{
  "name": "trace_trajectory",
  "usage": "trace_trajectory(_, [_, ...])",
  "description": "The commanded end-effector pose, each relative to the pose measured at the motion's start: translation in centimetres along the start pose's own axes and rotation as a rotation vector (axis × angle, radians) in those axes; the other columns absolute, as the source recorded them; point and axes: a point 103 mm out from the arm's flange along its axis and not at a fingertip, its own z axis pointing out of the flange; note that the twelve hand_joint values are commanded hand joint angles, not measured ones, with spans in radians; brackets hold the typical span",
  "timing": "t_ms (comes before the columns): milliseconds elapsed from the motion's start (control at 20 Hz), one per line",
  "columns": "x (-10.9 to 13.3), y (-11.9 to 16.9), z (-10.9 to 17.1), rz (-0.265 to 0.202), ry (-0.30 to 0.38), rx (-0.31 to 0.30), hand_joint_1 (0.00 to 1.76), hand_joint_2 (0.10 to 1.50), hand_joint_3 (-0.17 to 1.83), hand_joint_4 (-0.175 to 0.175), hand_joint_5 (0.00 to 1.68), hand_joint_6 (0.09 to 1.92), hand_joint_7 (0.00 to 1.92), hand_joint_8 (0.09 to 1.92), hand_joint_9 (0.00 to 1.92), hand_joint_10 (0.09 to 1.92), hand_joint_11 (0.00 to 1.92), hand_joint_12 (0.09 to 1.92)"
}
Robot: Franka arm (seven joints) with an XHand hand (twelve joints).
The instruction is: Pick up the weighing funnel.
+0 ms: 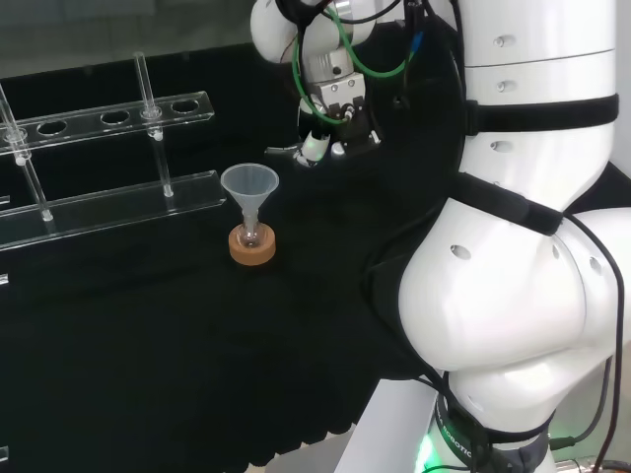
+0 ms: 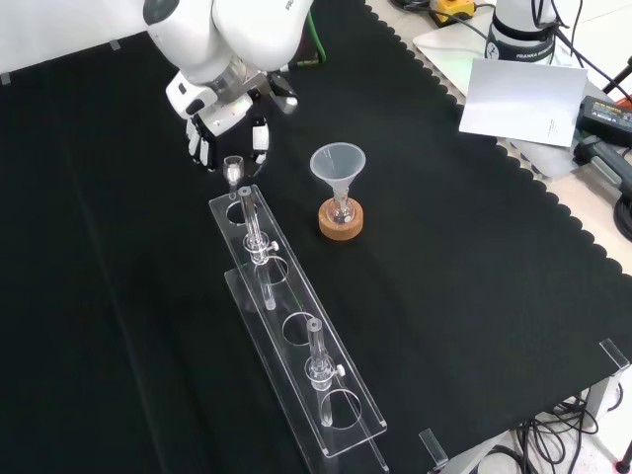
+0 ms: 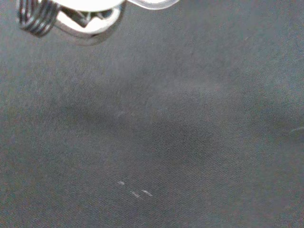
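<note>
The hand point(image 1: 317, 144) hangs over the cloth to the right of the rack's end in the head view, fingers curled downward. In the front view the hand point(image 2: 225, 123) is at the top left. A small clear piece, the weighing funnel point(image 2: 234, 168), pokes out between its fingers just past the rack's far end. In the head view the weighing funnel point(image 1: 283, 151) is a faint clear shape at the fingers' left. The wrist view looks past a blurred white part of the hand point(image 3: 90, 7) at bare black cloth.
The big funnel point(image 1: 248, 184) point(image 2: 338, 163) stands in a small flask on a cork ring point(image 1: 252, 248) point(image 2: 341, 222). A clear rack point(image 1: 108, 207) point(image 2: 296, 336) with upright glass pieces lies beside it. A paper sheet point(image 2: 518, 99) and devices lie beyond the cloth's scalloped edge.
</note>
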Motion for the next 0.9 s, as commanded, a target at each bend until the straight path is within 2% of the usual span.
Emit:
trace_trajectory(50, [-1.4, -1.9, -2.1, 0.019, -0.015, -0.031, 1.11, 0.70, 0.60, 0.175, 1.25, 0.69, 0.72, 0.63, 1.02, 0.36, 0.84, 1.07])
trace_trajectory(450, [-1.4, -4.6, -4.4, 0.039, -0.060, -0.043, 1.11, 0.70, 0.60, 0.175, 1.25, 0.69, 0.73, 0.63, 1.03, 0.34, 0.86, 1.05])
trace_trajectory(900, [-1.1, -7.9, -7.4, 0.049, -0.068, -0.095, 1.11, 0.70, 0.60, 0.175, 1.25, 0.69, 0.74, 0.64, 1.03, 0.34, 0.86, 1.05])
